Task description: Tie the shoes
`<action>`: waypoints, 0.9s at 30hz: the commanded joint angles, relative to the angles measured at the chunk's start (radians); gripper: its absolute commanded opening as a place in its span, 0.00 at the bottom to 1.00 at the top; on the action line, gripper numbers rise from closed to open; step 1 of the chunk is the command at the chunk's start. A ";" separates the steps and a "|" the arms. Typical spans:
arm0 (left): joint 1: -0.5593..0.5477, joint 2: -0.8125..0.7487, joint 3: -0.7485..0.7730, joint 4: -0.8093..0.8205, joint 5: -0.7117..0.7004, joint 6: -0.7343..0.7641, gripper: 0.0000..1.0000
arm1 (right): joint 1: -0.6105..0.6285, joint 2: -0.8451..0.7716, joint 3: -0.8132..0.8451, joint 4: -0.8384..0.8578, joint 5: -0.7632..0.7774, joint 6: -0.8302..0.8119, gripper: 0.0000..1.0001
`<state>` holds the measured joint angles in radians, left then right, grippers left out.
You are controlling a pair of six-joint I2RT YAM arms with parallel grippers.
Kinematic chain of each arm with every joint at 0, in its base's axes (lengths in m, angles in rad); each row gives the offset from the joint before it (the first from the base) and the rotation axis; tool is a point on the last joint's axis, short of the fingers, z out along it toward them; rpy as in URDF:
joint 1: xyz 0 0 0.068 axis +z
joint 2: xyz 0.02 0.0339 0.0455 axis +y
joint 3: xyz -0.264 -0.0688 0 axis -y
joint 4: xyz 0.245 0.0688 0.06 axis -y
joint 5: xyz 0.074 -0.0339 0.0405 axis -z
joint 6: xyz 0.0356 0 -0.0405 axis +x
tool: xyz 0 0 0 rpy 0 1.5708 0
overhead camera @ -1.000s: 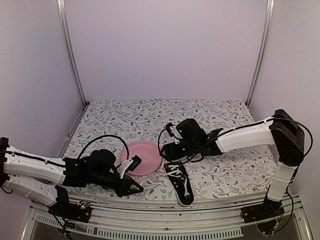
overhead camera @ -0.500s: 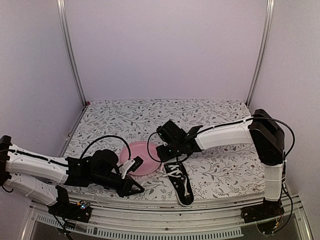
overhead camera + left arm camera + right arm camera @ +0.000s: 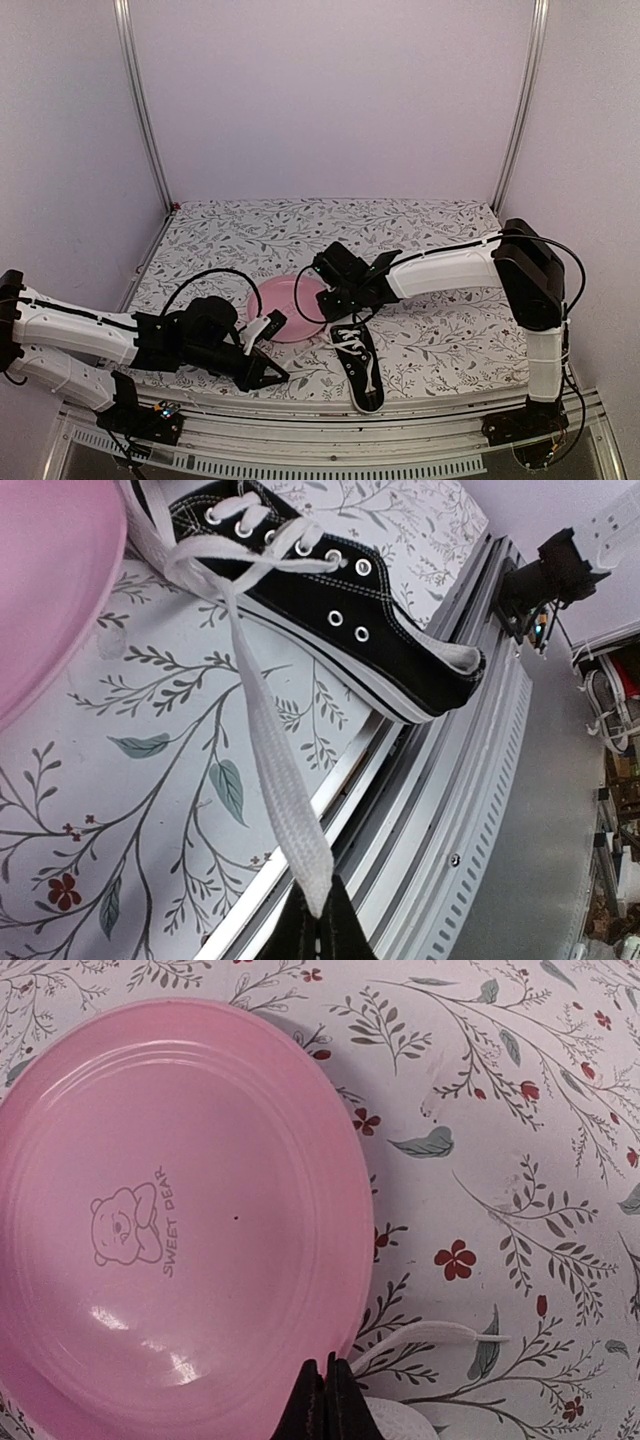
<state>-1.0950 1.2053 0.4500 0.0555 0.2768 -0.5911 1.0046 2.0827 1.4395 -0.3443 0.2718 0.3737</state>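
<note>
Sneaker [image 3: 362, 368] rt of L gripper [image 3: 272, 378], lace [image 3: 262, 720] pinched

**A:** Where do I look from?
**B:** My top camera sits high behind the arm bases and faces the back wall. The left wrist looks low along the lace [image 3: 265, 750] to the sneaker [image 3: 340, 600]. The right wrist looks down, close over the pink plate [image 3: 180, 1210].
**A:** Overlap?
**B:** Both wrist views catch the plate.

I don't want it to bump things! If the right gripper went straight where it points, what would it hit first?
Probably the pink plate. The right gripper, shut, points at its near rim, though how far above the plate it hangs is unclear.
</note>
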 commanded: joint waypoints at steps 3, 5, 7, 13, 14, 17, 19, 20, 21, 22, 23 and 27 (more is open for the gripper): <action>0.033 0.002 0.018 -0.009 -0.017 -0.002 0.00 | -0.011 -0.091 -0.013 -0.056 0.063 0.016 0.02; 0.044 0.002 0.020 -0.014 -0.019 -0.007 0.00 | -0.018 -0.122 -0.027 -0.047 0.050 0.021 0.02; 0.059 0.003 0.021 -0.016 -0.016 -0.012 0.00 | -0.028 -0.147 -0.047 -0.033 0.025 0.026 0.02; 0.088 0.021 0.037 -0.017 0.001 -0.009 0.00 | -0.061 -0.214 -0.136 0.003 -0.021 0.059 0.02; 0.092 0.023 0.040 -0.027 -0.003 -0.008 0.00 | -0.065 -0.239 -0.162 0.005 0.005 0.069 0.02; 0.120 0.028 0.042 -0.055 -0.020 -0.011 0.00 | -0.101 -0.336 -0.273 -0.005 0.090 0.104 0.02; 0.142 0.036 0.042 -0.071 -0.021 -0.016 0.00 | -0.134 -0.409 -0.343 -0.021 0.122 0.137 0.02; 0.150 0.037 0.043 -0.080 -0.024 -0.016 0.00 | -0.149 -0.446 -0.374 -0.029 0.131 0.146 0.02; 0.157 0.040 0.044 -0.091 -0.027 -0.018 0.00 | -0.164 -0.481 -0.408 -0.039 0.137 0.154 0.02; 0.162 0.042 0.042 -0.098 -0.028 -0.019 0.00 | -0.178 -0.515 -0.440 -0.049 0.145 0.161 0.02; 0.166 0.042 0.038 -0.102 -0.027 -0.021 0.00 | -0.191 -0.544 -0.469 -0.058 0.150 0.169 0.02; 0.181 0.046 0.023 -0.133 -0.033 -0.034 0.00 | -0.233 -0.645 -0.571 -0.111 0.155 0.200 0.02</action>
<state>-0.9394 1.2446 0.4728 -0.0292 0.2550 -0.6106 0.7998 1.5185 0.9436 -0.3939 0.3882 0.5179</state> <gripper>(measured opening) 0.004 0.023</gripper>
